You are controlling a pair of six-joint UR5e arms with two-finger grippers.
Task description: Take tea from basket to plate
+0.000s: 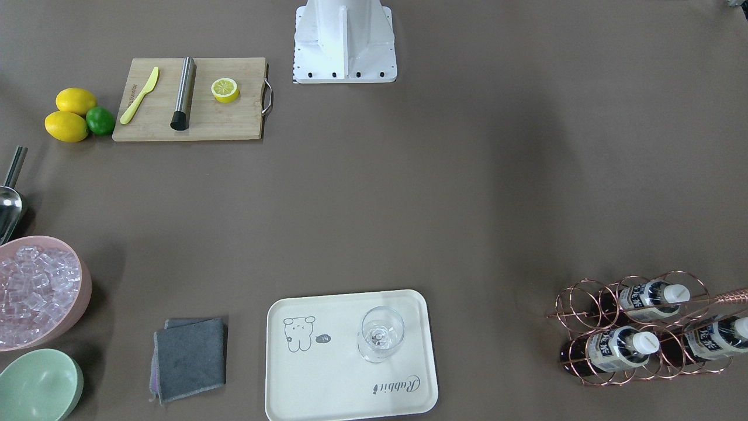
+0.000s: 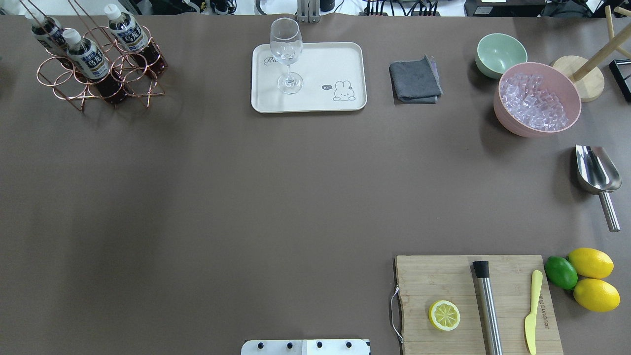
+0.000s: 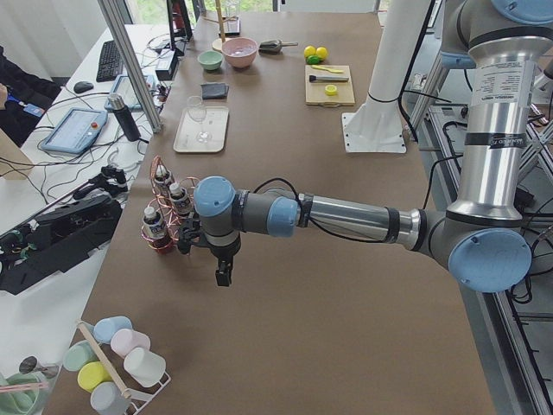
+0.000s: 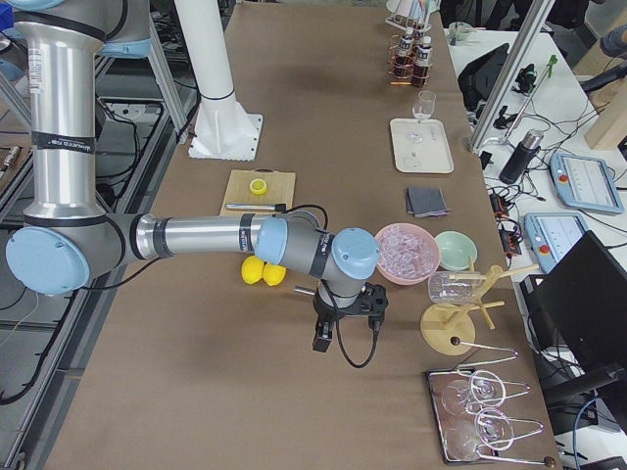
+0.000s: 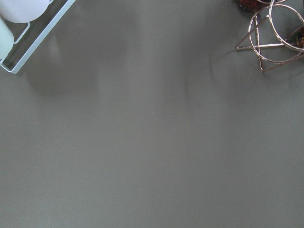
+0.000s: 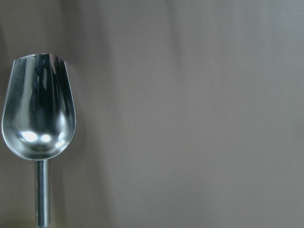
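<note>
Standing at the table's point(image 2: 246, 197) far edge, basket point(image 2: 81, 96) holds 3 teas point(image 2: 88, 59); grippers' closure untellable.

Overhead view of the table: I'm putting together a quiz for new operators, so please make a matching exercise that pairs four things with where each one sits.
Things
1. wine glass
2. lemon half
3. tea bottles
4. ice cubes

Places
A. in the pink bowl
B. on the cutting board
C. standing on the cream tray
D. in the copper wire rack

Pairs: 1-C, 2-B, 3-D, 4-A
</note>
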